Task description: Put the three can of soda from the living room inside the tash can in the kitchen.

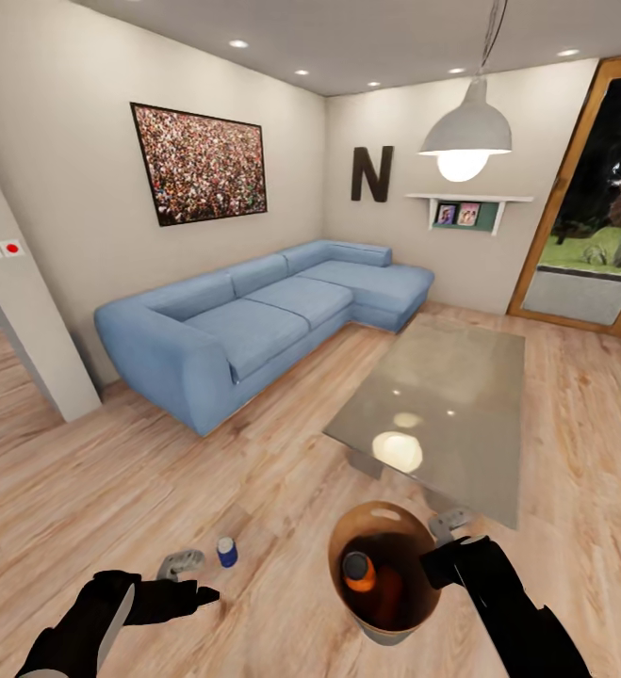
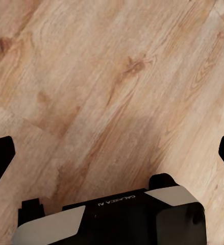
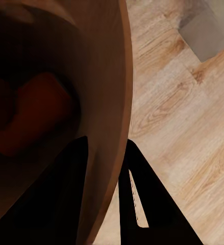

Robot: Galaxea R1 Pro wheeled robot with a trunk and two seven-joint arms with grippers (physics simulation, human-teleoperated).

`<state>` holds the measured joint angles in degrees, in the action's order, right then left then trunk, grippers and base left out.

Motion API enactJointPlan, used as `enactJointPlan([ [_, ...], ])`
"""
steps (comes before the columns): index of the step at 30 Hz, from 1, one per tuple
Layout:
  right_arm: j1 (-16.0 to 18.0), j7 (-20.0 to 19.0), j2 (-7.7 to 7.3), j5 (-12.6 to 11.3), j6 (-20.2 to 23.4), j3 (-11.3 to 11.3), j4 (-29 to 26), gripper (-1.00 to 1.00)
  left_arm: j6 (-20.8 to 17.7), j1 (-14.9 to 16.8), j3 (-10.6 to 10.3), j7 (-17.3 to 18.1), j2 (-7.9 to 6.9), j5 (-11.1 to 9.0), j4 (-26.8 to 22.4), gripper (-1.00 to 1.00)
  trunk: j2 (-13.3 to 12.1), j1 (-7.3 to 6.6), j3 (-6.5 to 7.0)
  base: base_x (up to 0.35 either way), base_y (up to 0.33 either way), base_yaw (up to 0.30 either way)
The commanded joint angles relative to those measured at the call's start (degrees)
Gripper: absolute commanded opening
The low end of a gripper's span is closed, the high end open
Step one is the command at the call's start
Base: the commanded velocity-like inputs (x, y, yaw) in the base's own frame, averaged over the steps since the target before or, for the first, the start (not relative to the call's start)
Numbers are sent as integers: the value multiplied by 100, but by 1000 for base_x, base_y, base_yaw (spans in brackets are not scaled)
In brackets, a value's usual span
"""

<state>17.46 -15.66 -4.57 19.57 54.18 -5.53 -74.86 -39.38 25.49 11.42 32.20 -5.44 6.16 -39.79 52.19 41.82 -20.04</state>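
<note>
Blue can (image 1: 227, 551) upright on the floor just left of the bin (image 1: 383, 574), which our right gripper (image 1: 439, 562) pinches by its rim, an orange can (image 1: 358, 571) inside; left gripper (image 1: 197, 595), jaws wide, we should lower squarely over it.

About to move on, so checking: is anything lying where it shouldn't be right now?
Yes: a dark blue soda can stands on the wood floor ahead of the open left gripper, not in the bin held by the right gripper. An orange can is already inside.
</note>
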Motion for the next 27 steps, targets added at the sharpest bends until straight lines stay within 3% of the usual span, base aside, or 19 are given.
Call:
enactJointPlan([
  [1, 3, -8, 0, -41, 4, -1, -2, -100, 0, 0, 0, 0, -1, 0, 2, 100, 1, 0, 1, 181, 278, 0],
  [13, 3, -8, 0, -41, 5, -1, -2, -100, 0, 0, 0, 6, -1, 25, 108, 100, 1, 0, 1, 209, 226, 0],
  [27, 3, -8, 0, -41, 5, -1, -2, -100, 2, 0, 0, -2, -1, 18, 118, 100, 1, 0, 1, 97, 19, 0],
])
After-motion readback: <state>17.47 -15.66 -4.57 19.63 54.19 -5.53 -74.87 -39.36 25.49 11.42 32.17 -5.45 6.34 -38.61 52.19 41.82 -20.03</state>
